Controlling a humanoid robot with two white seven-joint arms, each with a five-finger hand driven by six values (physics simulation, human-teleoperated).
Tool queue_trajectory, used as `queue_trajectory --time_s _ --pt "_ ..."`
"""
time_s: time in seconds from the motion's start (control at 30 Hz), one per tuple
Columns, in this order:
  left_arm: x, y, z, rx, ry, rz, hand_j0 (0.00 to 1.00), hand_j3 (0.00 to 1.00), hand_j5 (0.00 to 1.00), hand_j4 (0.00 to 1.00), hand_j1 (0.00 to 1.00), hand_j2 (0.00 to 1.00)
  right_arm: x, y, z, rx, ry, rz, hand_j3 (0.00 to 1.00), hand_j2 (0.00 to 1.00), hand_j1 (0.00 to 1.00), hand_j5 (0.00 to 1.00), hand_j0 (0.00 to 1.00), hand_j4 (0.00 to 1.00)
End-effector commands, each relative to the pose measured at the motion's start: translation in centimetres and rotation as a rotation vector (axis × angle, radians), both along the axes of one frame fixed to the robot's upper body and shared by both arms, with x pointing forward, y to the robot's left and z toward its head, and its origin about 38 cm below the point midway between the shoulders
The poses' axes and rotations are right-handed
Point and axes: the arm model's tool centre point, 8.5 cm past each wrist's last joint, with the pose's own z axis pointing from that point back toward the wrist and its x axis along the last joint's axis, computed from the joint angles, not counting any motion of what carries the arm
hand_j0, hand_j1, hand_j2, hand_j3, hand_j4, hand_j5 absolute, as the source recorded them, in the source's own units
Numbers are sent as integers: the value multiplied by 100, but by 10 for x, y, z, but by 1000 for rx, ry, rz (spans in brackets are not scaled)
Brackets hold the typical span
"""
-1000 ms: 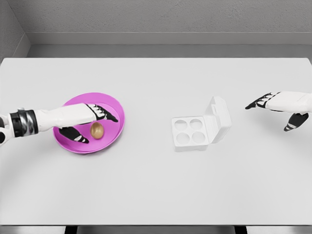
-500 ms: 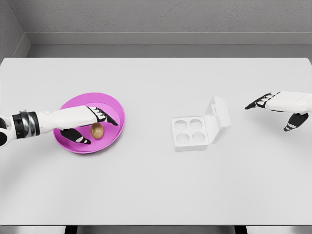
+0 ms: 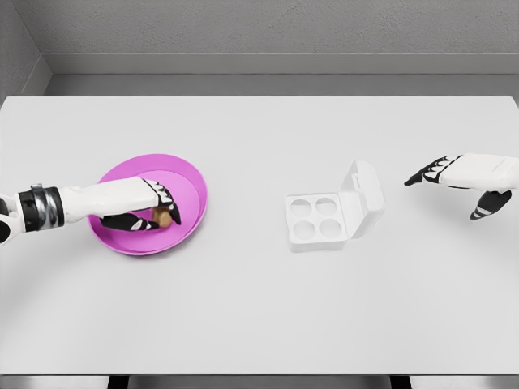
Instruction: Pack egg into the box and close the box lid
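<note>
Head view shows us at the pick-up: our left hand (image 3: 152, 212) curls its fingers around the brown egg (image 3: 165, 217) in the magenta plate (image 3: 188, 177). Next we lift it right to the open egg box (image 3: 316, 219); right hand (image 3: 462, 180) hovers spread, holding nothing

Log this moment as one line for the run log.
left hand: closed on egg in pink plate | right hand: open, idle | box: lid open, cups empty
</note>
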Motion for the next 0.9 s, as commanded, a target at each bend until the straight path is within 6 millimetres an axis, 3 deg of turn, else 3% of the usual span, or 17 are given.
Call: queue_trajectory --time_s 0.0,0.87 --pt "0 0 -1 6 0 0 52 52 52 52 52 52 0 0 1 3 0 -3 100 100 100 100 100 100" --pt "-2 6 -9 33 13 11 54 54 54 54 54 54 0 0 1 3 0 -1 100 100 100 100 100 100"
